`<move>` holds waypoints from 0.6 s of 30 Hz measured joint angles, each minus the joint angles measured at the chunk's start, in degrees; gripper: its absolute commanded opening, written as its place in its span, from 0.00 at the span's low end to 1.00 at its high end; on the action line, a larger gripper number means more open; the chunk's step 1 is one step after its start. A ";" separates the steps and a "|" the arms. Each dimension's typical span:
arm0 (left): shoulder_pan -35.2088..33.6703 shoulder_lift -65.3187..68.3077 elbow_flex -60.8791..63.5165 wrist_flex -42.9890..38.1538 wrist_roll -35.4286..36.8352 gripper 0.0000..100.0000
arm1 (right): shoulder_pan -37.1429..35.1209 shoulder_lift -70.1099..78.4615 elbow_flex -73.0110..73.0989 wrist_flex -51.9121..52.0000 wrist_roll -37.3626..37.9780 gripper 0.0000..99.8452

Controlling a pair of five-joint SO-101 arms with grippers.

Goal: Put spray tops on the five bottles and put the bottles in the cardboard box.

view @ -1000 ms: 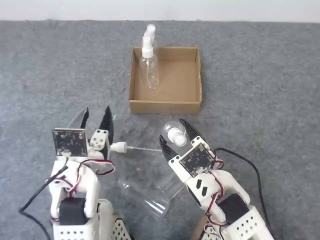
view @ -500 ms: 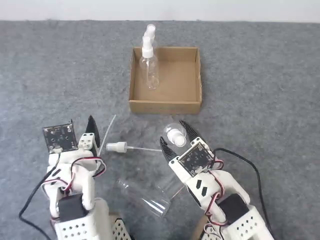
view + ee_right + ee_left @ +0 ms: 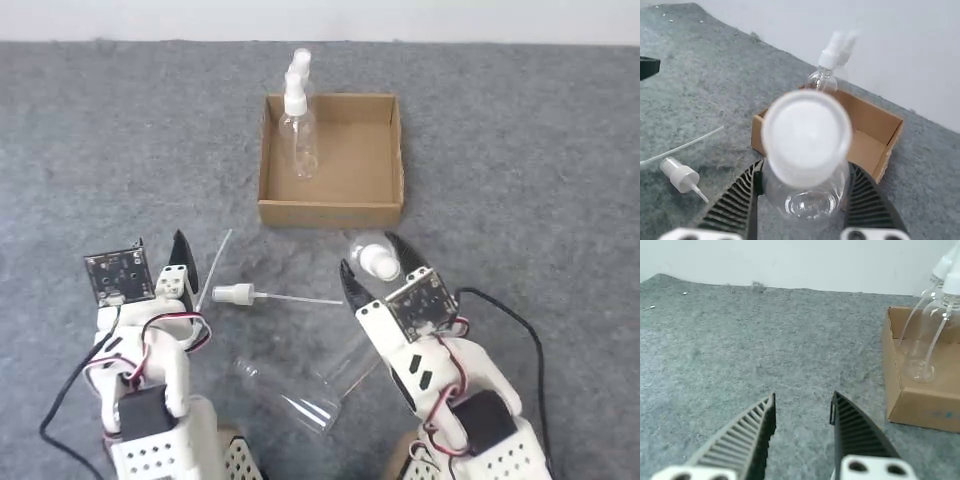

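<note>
- Two clear bottles (image 3: 290, 395) on their sides, nearest, between the arm bases;
- Right gripper (image 3: 369, 256) clamped around a white-topped bottle (image 3: 805, 135); left gripper (image 3: 803, 399) spread apart, holding nothing;
- Loose spray top (image 3: 236, 293) on the carpet (image 3: 520, 150) between both grippers;
- Two topped bottles (image 3: 299, 140) standing in the cardboard box (image 3: 330, 212)

We count one cardboard box (image 3: 330, 212), two spray-topped bottles (image 3: 299, 140) inside it, one white-capped bottle (image 3: 378, 262) outside, two bare bottles (image 3: 290, 395) lying flat, one loose spray top (image 3: 235, 293), one separate thin tube (image 3: 215, 265).
</note>
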 measured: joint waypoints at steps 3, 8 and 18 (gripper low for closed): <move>0.00 0.00 0.26 0.00 0.00 0.17 | 0.00 0.00 -2.73 0.00 0.00 0.10; 0.00 0.00 0.26 0.00 0.00 0.17 | 0.09 0.53 -7.47 0.00 1.05 0.03; 0.00 0.00 1.67 -2.37 0.00 0.17 | 0.00 23.74 -22.15 -5.54 2.02 0.03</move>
